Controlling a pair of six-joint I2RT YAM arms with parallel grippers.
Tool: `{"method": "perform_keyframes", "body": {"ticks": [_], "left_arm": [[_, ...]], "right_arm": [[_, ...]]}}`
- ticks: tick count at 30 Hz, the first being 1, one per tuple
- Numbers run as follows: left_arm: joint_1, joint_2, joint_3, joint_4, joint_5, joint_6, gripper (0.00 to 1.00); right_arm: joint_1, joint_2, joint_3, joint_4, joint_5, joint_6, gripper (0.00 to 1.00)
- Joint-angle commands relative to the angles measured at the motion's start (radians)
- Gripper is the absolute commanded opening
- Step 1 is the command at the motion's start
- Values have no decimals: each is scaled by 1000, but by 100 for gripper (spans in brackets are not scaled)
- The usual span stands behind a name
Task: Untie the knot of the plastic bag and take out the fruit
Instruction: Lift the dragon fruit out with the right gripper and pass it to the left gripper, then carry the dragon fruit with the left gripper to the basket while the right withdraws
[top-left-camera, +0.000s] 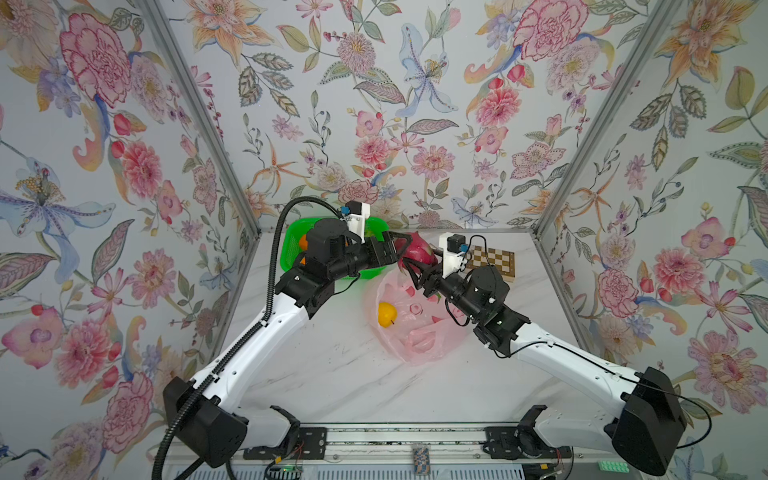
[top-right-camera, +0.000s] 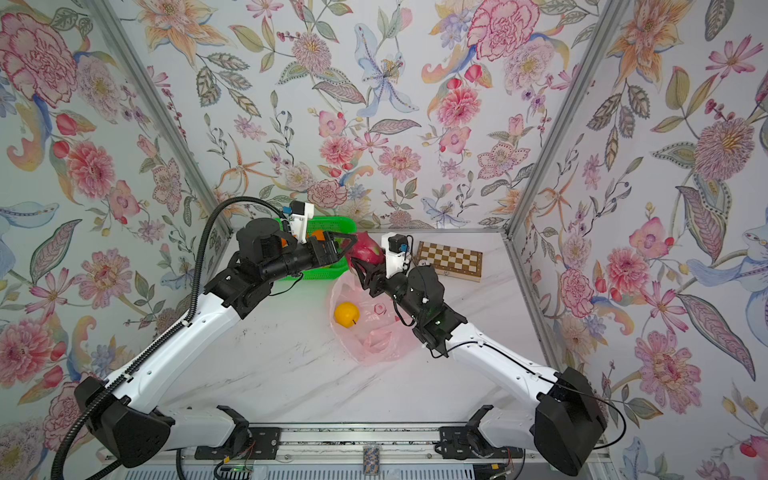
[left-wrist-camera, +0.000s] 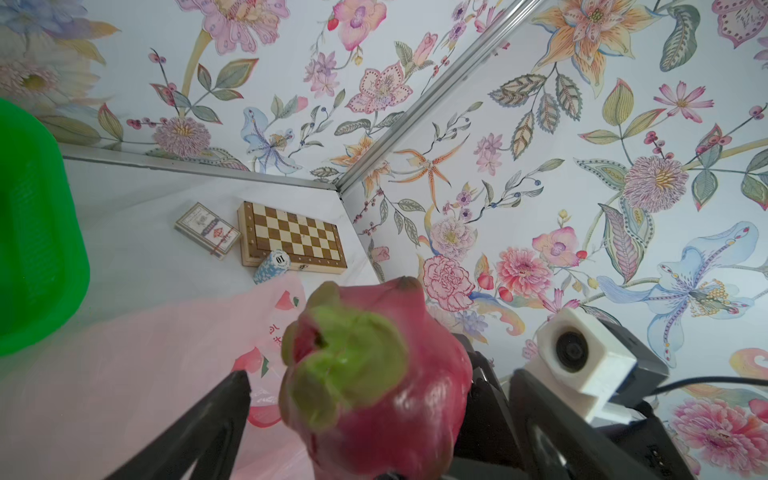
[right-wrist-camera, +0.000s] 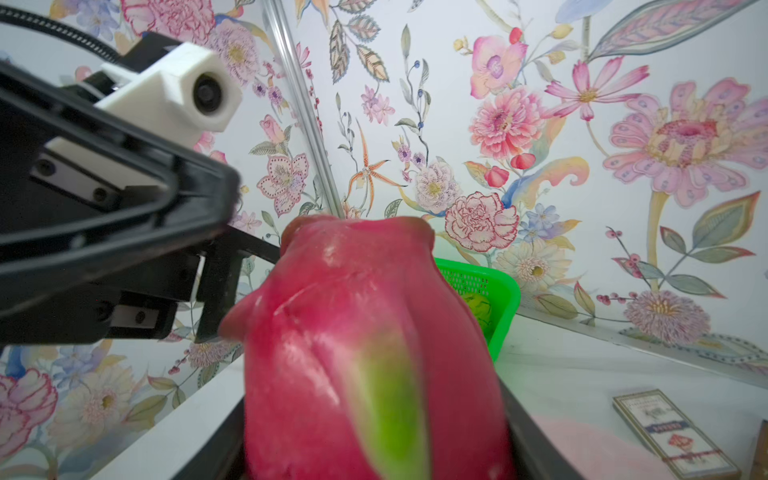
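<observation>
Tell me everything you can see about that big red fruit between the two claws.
The dragon fruit is a plump magenta oval with glossy skin, green-tipped scales and a green puckered end. It is whole and held off the table, clamped in the right claw. The left claw stands open around its end, not gripping. The pink bag lies below it; the green basket stands nearby.

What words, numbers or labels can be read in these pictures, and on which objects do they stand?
"10": on the end chip of the poker chip stack by the chessboard.
Red print on the plastic bag: too blurred to read.
Label on the card box: too small to read.
</observation>
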Motion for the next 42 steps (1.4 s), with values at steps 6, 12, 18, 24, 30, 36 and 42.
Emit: {"method": "perform_keyframes", "body": {"ticks": [6, 12, 18, 24, 30, 36, 42], "left_arm": [[-16, 73, 5, 73, 177, -126, 98], [-17, 65, -7, 92, 166, -123, 75], [-15, 38, -9, 83, 116, -76, 54], [-1, 25, 53, -21, -42, 59, 51], [99, 78, 121, -70, -125, 118, 45], [240, 188, 177, -53, -111, 90, 42], [329, 346, 256, -35, -65, 41, 41]], "right_arm": [[53, 25, 25, 40, -10, -105, 44], [60, 44, 16, 52, -7, -77, 44], [63, 26, -5, 48, 20, -51, 59], [65, -59, -55, 58, 44, 16, 92], [64, -132, -77, 4, 49, 84, 99], [65, -137, -25, -157, 21, 118, 99], [66, -123, -19, -207, 2, 150, 99]]}}
